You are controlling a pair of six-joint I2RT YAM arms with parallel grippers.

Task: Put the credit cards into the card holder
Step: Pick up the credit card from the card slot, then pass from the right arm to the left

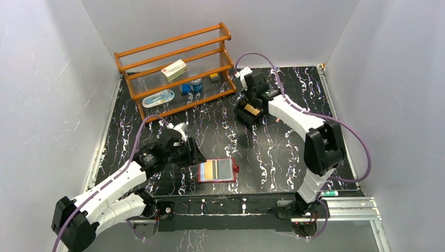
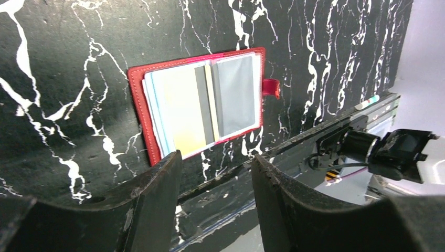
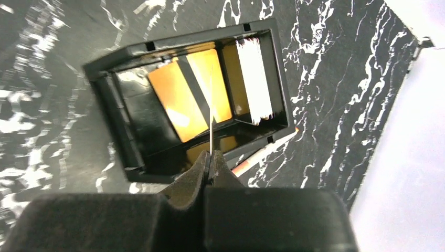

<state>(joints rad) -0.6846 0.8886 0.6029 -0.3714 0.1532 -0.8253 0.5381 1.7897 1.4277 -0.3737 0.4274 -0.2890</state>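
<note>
**A:** From above?
**B:** The open card holder lies near the front edge, with the left gripper beside it. The right gripper is over the black tray.
**A:** Left wrist?
**B:** Fingers spread, nothing held.
**A:** Right wrist?
**B:** Pinched on an edge-on card. An orange card lies in the tray.

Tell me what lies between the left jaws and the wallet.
Only a bare strip of table; the left wrist view shows the open wallet lying just past the open left jaws.
</note>
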